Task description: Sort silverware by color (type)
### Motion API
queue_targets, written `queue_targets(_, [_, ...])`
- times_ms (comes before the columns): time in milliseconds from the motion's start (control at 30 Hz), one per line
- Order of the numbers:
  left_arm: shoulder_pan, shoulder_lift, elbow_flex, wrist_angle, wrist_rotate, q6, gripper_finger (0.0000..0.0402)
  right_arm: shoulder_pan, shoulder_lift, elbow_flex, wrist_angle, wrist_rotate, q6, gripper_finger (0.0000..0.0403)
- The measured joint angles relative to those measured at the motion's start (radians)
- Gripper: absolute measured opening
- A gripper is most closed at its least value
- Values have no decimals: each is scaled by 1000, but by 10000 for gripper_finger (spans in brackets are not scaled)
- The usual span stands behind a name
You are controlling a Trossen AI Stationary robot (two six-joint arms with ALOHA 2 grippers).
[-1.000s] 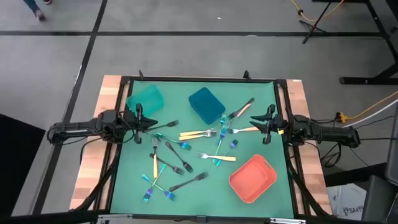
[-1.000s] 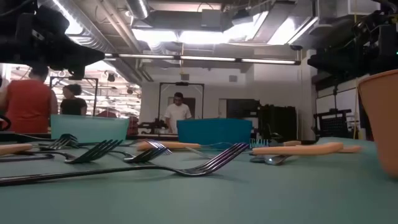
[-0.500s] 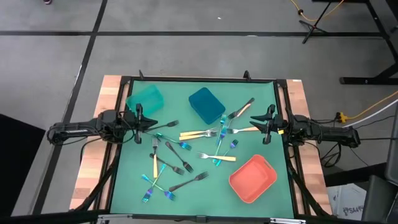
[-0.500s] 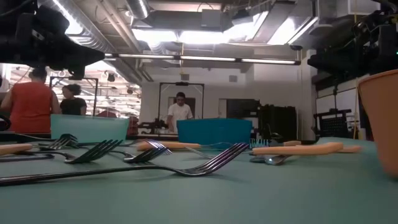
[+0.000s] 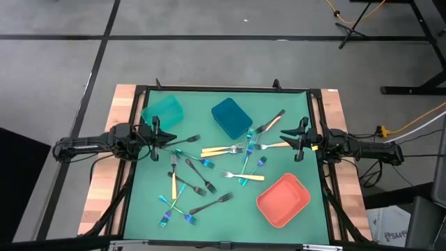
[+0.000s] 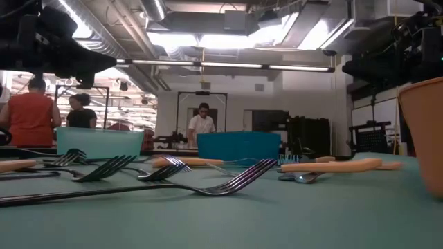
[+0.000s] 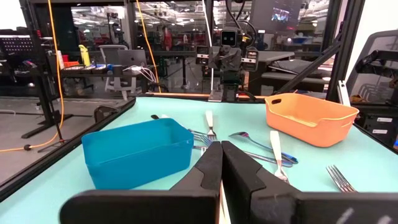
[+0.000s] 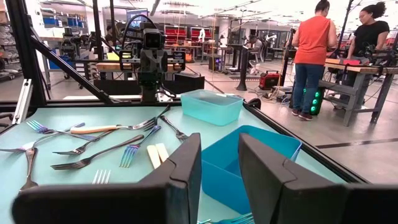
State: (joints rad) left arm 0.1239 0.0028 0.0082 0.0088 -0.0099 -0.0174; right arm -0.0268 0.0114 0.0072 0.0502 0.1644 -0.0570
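Left claw point(image 5: 155, 132): hovering at the surface's point(image 5: 293, 111) left edge, fingers pressed together, empty.
Right claw point(image 5: 302, 137): waiting at the right edge, fingers apart, empty.
Forks point(image 5: 209, 171): lying scattered mid-surface between three bins.

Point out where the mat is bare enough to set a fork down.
Bare: the mat's far right corner beyond the blue bin, and the near strip left of the coral bin. The forks crowd the middle.
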Motion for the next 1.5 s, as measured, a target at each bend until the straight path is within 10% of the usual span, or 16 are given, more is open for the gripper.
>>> queue_targets(1500, [0,0,0,0,-4,2,0,0,0,0,10,5,157,97])
